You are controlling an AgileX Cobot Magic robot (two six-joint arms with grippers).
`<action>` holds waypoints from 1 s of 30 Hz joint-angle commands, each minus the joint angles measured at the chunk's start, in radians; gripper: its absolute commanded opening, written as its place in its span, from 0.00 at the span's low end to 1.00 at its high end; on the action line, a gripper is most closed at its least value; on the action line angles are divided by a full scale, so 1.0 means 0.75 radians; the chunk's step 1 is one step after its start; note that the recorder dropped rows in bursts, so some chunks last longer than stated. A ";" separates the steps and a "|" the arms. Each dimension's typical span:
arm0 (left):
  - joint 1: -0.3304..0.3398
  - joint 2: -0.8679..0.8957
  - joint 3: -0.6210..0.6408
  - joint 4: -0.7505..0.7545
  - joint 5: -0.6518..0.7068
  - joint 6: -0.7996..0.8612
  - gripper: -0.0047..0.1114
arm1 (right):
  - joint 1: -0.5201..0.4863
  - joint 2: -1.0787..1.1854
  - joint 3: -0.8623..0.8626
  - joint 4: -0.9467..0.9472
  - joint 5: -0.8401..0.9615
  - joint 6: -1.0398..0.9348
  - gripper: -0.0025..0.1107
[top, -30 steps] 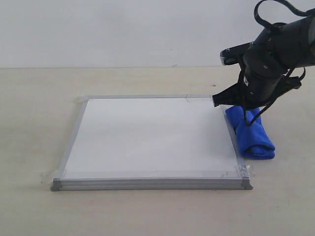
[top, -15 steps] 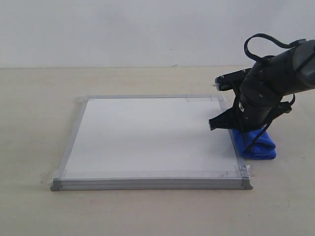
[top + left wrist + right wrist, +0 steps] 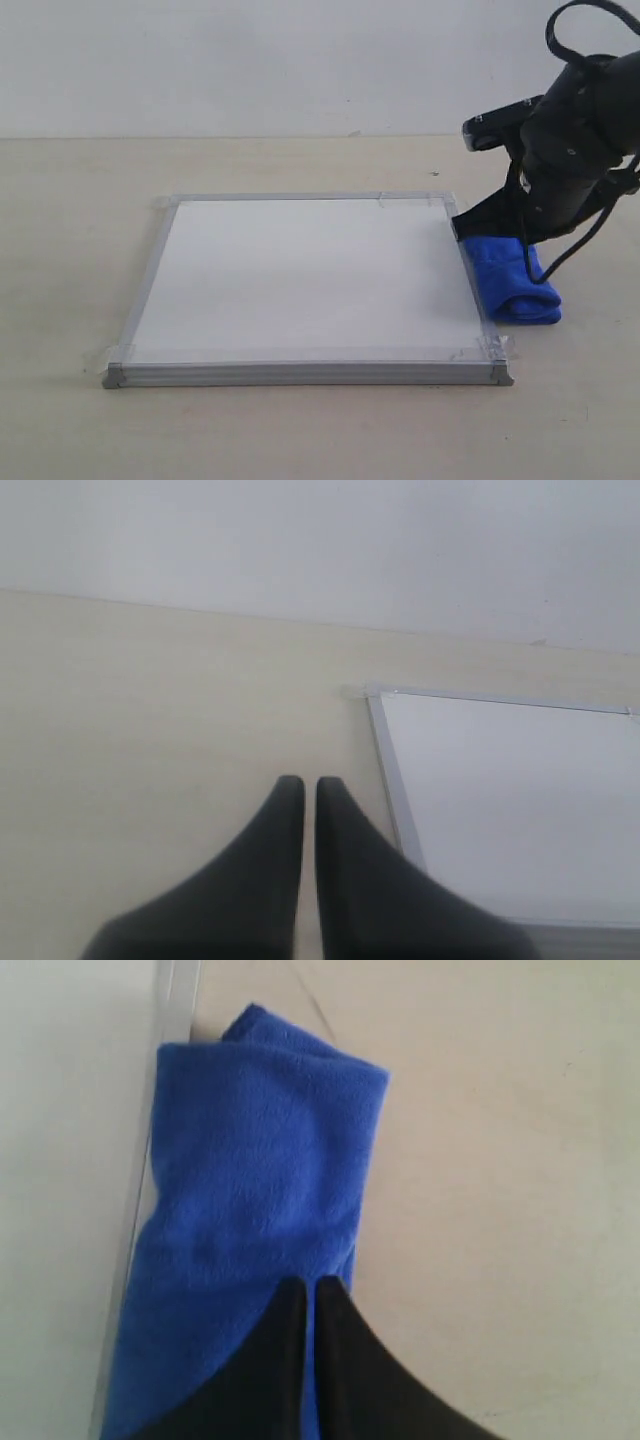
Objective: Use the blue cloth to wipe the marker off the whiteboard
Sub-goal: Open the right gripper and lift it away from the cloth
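Observation:
The whiteboard (image 3: pixel 300 270) lies flat on the table, and no marker squiggle shows on its white surface in any view. The blue cloth (image 3: pixel 512 282) lies folded on the table against the board's right frame. My right gripper (image 3: pixel 458 228) hovers just over the cloth's far end, by the board's far right corner. In the right wrist view its tips (image 3: pixel 310 1282) are shut over the blue cloth (image 3: pixel 260 1160), with nothing between them. My left gripper (image 3: pixel 303 780) is shut and empty above bare table, beside a corner of the whiteboard (image 3: pixel 520 800).
The tan table (image 3: pixel 80 200) surrounds the board, with a white wall (image 3: pixel 250 60) behind it. Clear tape holds the board's corners (image 3: pixel 495 350). The board's silver frame (image 3: pixel 170 1000) runs along the cloth's edge.
The right arm dipped toward the cloth's near end half a second ago, then rose back up and to the right. The cloth stays on the table by the board.

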 commanded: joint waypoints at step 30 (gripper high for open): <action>-0.004 -0.004 0.005 -0.010 0.004 0.006 0.08 | 0.140 -0.607 0.221 0.363 0.012 -0.136 0.02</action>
